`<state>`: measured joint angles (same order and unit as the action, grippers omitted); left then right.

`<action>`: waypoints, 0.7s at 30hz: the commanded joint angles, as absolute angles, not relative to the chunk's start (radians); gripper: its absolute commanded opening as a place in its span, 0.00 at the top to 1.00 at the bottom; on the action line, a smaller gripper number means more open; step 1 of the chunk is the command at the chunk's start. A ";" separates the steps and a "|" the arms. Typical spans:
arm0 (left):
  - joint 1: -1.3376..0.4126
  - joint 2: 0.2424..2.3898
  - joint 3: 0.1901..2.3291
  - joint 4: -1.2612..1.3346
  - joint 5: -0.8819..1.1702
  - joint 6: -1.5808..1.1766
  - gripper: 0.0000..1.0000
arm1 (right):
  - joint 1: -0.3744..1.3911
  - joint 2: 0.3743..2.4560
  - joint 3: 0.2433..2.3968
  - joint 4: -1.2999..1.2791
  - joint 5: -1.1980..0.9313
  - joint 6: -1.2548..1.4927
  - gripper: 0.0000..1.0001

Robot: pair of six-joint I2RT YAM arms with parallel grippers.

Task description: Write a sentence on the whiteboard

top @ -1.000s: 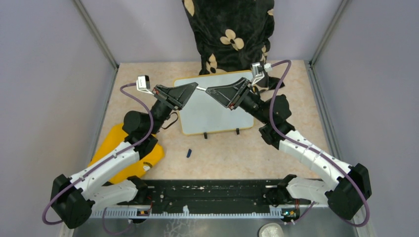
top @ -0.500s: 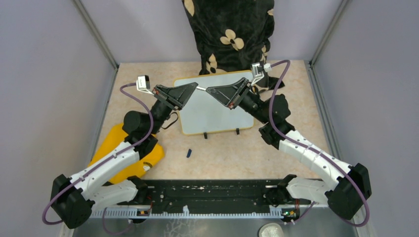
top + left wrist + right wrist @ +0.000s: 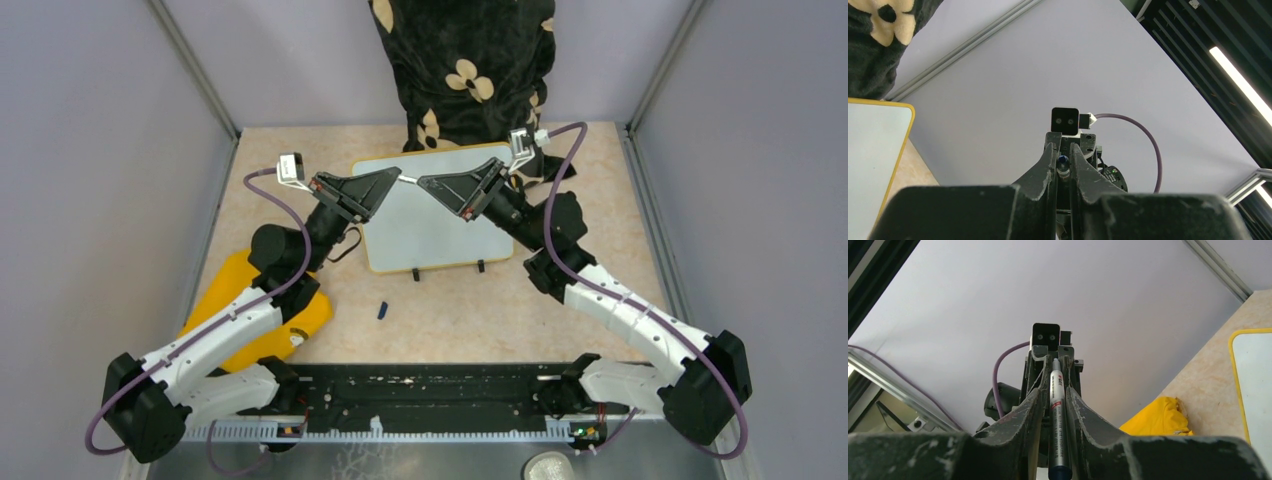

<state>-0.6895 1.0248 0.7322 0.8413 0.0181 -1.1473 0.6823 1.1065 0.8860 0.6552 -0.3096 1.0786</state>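
Above the board [image 3: 430, 235], far edge: marker [image 3: 408, 180], clasped by left gripper [image 3: 392, 176], other end between right gripper's part-open fingers, seemingly for handover or regrip; board lies flat, blank; blue cap [image 3: 382, 310] just before board.

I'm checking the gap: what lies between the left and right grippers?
A marker, bridging the left gripper and right gripper above the whiteboard, shown in the top view.

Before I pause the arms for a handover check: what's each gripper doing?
Left gripper: closed on the marker.
Right gripper: part open around the same marker.
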 commanded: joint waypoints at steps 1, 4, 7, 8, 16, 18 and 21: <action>-0.696 1.018 0.723 0.824 0.009 -1.120 1.00 | 0.677 1.088 0.888 0.744 -0.283 1.091 0.76; -0.697 1.015 0.721 0.823 -0.021 -1.116 1.00 | 0.678 1.089 0.885 0.742 -0.276 1.093 0.76; -0.698 1.012 0.720 0.820 -0.028 -1.111 1.00 | 0.678 1.089 0.881 0.742 -0.273 1.094 0.77; -0.700 1.011 0.720 0.819 -0.029 -1.110 1.00 | 0.678 1.087 0.880 0.742 -0.271 1.095 0.77; -0.706 1.013 0.714 0.821 -0.032 -1.108 1.00 | 0.678 1.088 0.877 0.744 -0.261 1.098 0.86; -0.707 1.014 0.711 0.822 -0.032 -1.108 1.00 | 0.677 1.087 0.876 0.744 -0.257 1.100 0.87; -0.709 1.012 0.707 0.824 -0.035 -1.106 1.00 | 0.677 1.087 0.874 0.747 -0.251 1.100 0.82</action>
<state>-0.7052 1.0225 0.7235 0.8295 -0.0177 -1.1316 0.6823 1.1065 0.8635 0.6651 -0.2783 1.0939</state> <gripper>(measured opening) 0.147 0.155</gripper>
